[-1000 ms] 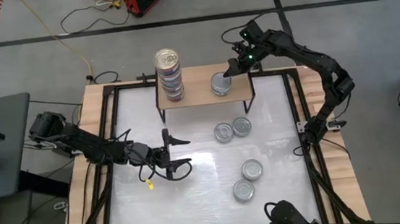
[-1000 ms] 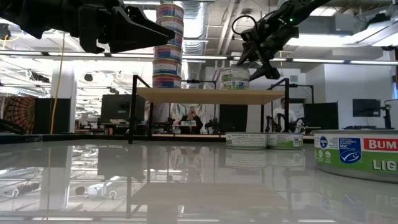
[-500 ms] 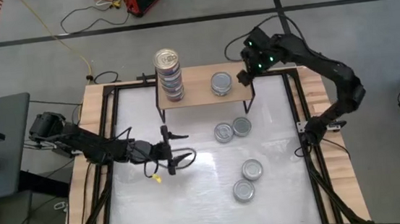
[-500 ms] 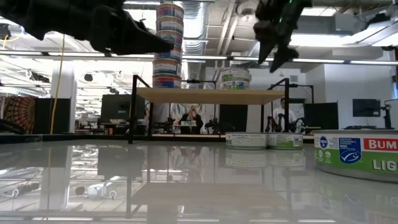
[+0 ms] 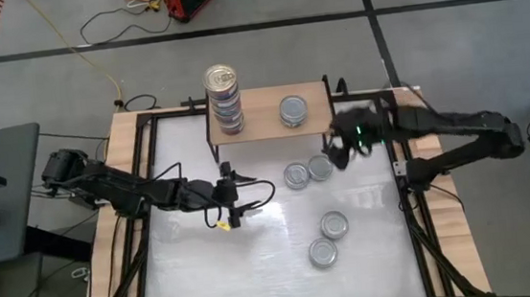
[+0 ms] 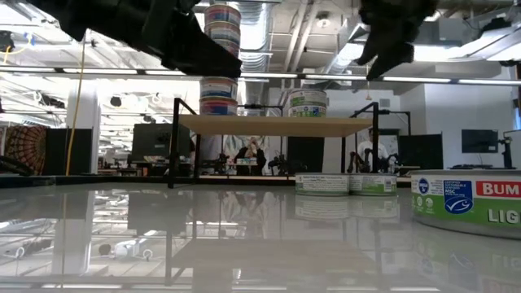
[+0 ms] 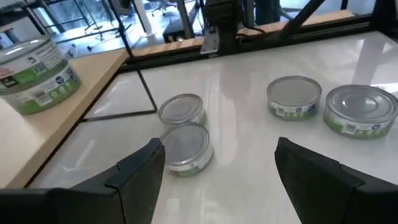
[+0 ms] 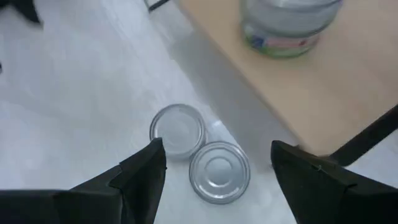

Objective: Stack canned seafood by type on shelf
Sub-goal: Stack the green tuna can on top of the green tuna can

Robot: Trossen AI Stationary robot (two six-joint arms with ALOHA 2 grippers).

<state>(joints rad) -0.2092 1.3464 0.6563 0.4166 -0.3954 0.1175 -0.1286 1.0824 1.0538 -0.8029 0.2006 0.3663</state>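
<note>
The shelf (image 5: 267, 117) stands at the table's far edge. On it are a tall stack of gold-lidded tins (image 5: 223, 96) and a stack of two silver-lidded tins (image 5: 291, 110) with green labels (image 6: 308, 103). Two silver tins (image 5: 295, 175) (image 5: 320, 168) lie side by side in front of the shelf, and two more (image 5: 334, 224) (image 5: 323, 252) lie nearer. My right gripper (image 5: 339, 154) (image 8: 214, 152) hovers open above and just right of the pair. My left gripper (image 5: 258, 199) (image 7: 217, 158) is open, left of the pair, pointing toward the tins. Neither touches anything.
The shelf's thin black legs (image 5: 330, 143) stand close to my right gripper. A small yellow tag (image 5: 222, 224) hangs at the left wrist. One tin (image 6: 468, 199) sits close to the low camera. White table surface (image 5: 199, 270) lies open at the near left.
My right gripper has drawn back from the silver tins on the shelf, then swung toward the near edge past the shelf's right end to hover by the pair of tins; the tins stay on the shelf. My left gripper has moved right toward the same pair.
</note>
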